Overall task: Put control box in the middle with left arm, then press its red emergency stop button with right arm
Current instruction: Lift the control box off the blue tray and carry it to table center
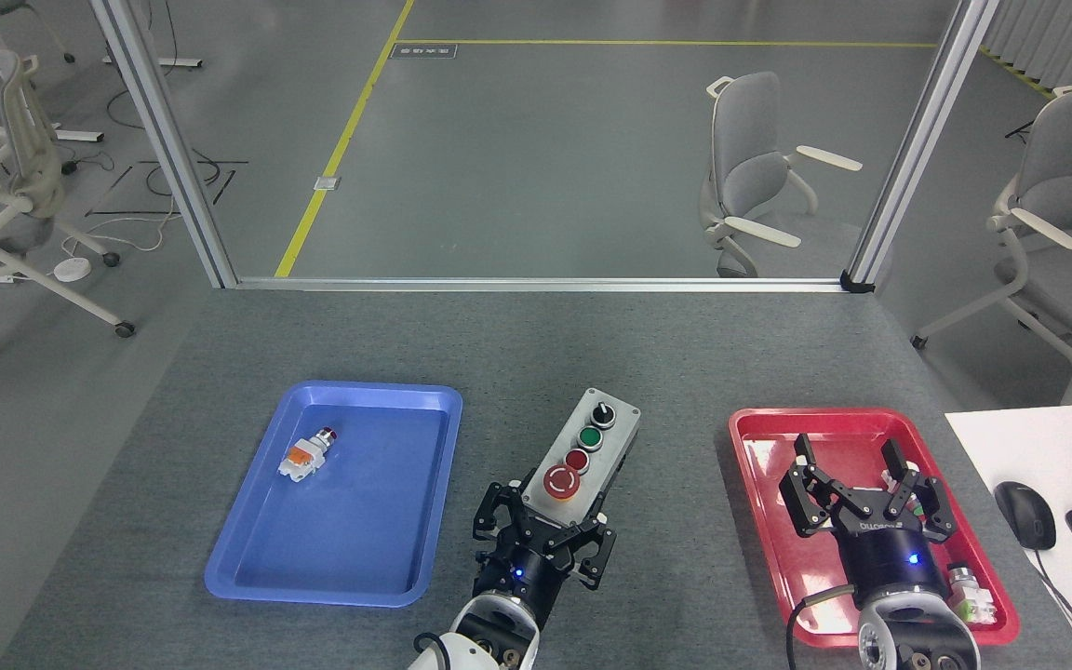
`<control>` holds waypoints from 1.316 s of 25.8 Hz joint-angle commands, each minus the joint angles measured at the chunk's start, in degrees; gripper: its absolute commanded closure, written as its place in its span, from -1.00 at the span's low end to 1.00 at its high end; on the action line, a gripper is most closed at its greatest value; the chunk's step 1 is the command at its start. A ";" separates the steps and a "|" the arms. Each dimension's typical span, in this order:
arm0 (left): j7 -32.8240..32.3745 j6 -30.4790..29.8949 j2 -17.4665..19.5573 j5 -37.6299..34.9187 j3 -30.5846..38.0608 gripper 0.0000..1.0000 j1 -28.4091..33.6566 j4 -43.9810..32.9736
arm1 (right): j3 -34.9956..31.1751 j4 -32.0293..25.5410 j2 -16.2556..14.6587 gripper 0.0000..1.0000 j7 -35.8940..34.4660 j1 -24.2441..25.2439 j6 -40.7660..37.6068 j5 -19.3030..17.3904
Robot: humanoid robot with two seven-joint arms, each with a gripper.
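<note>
The left arm (543,530) has its jaws clamped on the near end of the oblong light-grey control box (585,448), keeping the round red emergency stop button (561,481) uncovered just beyond them. The box sits over the dark-grey felt bench (536,354) between the blue plastic tray (247,582) and red plastic tray (759,423). The right arm (857,470) waits with jaws apart, well to the box's right.

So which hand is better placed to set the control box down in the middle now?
The left hand: it already grips the control box at its near end, between the two trays. The right hand hangs open over the red tray, holding nothing.

Two trays, blue (247,577) and red (759,521), one control box (606,430), three loose push-buttons (307,455), three chairs (745,167)
</note>
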 commanded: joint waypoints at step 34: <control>-6.24 -2.04 -0.09 3.28 -14.42 -0.87 -7.70 12.55 | -0.08 0.44 -0.11 -0.97 -0.27 0.02 -0.02 0.00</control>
